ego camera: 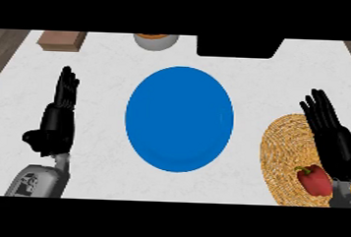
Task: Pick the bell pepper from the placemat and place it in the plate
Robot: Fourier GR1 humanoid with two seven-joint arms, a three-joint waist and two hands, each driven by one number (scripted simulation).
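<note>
The task stands at its first step: the red bell pepper [315, 180] lies untouched on the woven straw placemat [287, 159] at the counter's [100, 88] near right corner, and the blue plate [179, 118] at the counter's centre holds nothing. The right hand [332, 133] is over the placemat's right part, fingers straight and pointing toward the far edge, holding nothing; its palm sits just beyond the pepper, and the wrist runs alongside the pepper's right side. Whether it touches the pepper cannot be told. The left hand [56, 121] rests open near the left edge, fingers up.

Next move, as a judgement: the right hand needs to draw back toward the near edge, settle over the pepper, and curl its fingers round the body before any lift. The plate is well apart to the left, with a clear path.

The counter is white, faintly marbled. Along its far edge stand a brown wooden block [62, 40], a grey bowl [155, 40] and a black rectangular object [237, 47].
</note>
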